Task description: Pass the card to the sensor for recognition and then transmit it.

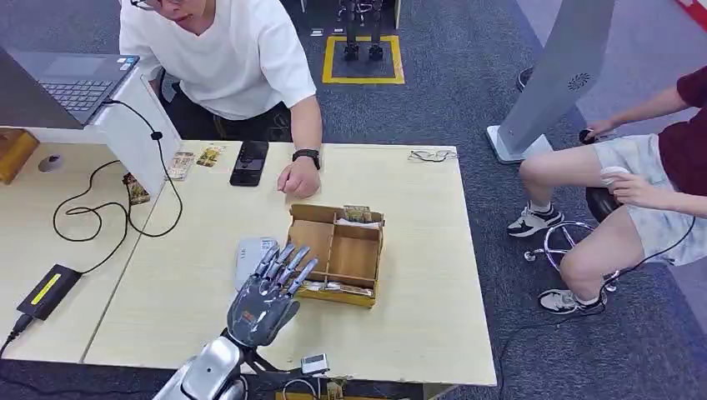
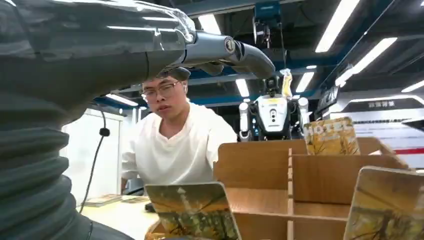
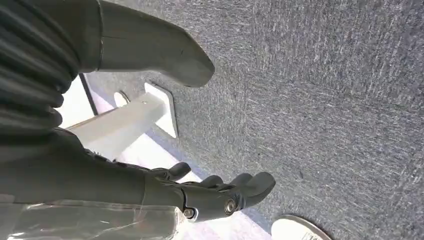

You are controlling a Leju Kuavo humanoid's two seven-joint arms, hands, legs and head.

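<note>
Cards stand upright in the box [image 1: 335, 250], the landmark on the table [image 1: 417, 325]: one [image 1: 358, 213] in its far compartment, others [image 1: 333, 287] along its near edge. Left of the box lies the grey sensor [image 1: 250, 254], touching the box's left side or just beside it; which, I cannot tell. The left hand [image 1: 268, 293] hovers over the box's near-left corner, fingers spread and straight, holding nothing, their tips over the gap between sensor and box, just short of the near cards. In the left wrist view, a card [image 2: 192, 212] stands close before the hand, another [image 2: 331, 136] in the box's far compartment. Beyond the box, a person's fist [image 1: 298, 179] rests on the table beside a phone [image 1: 249, 162]. The right hand [image 3: 215, 192] hangs over grey carpet [image 3: 325, 90], fingers loosely apart, empty.
</note>
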